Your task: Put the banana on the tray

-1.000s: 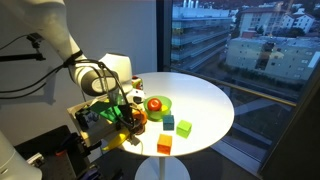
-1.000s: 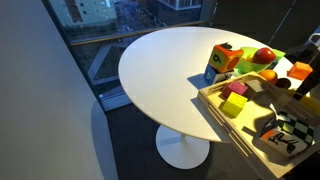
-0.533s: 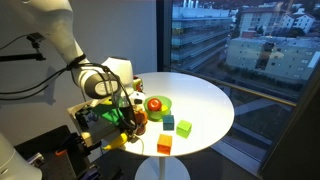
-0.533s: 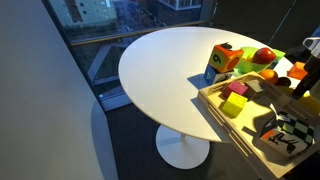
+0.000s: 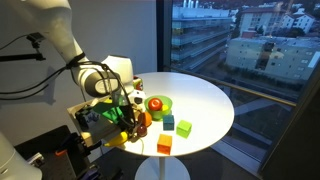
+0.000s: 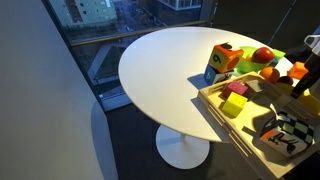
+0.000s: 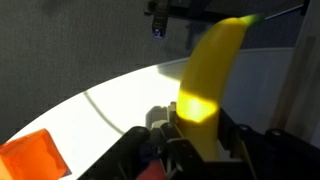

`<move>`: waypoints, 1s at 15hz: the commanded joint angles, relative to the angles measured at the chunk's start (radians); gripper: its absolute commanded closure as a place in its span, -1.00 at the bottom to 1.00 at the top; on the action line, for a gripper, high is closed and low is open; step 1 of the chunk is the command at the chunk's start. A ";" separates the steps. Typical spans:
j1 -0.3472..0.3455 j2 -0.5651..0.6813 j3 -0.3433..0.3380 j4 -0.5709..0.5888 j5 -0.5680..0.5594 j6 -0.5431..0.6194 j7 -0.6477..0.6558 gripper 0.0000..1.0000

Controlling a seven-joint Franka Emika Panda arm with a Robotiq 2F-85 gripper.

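The gripper (image 7: 195,138) has barely moved over the last second, its jaws clamped on the banana (image 7: 212,75) beside the tray (image 6: 245,130). Lifting, lowering and release likely remain.

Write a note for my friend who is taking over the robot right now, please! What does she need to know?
Gripper: shut on the banana, which sticks up between the fingers in the wrist view.
Tray: at the edge of the table in an exterior view, with toy blocks on it.
Done: banana grasped, close to the tray.
Left: lift it, lower it onto a bare patch of tray, open the gripper, back away.
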 commanded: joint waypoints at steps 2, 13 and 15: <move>0.013 -0.102 -0.004 -0.031 -0.037 -0.067 0.052 0.68; 0.043 -0.296 0.051 -0.074 0.022 -0.192 0.035 0.68; 0.060 -0.316 0.067 -0.083 0.033 -0.198 0.041 0.68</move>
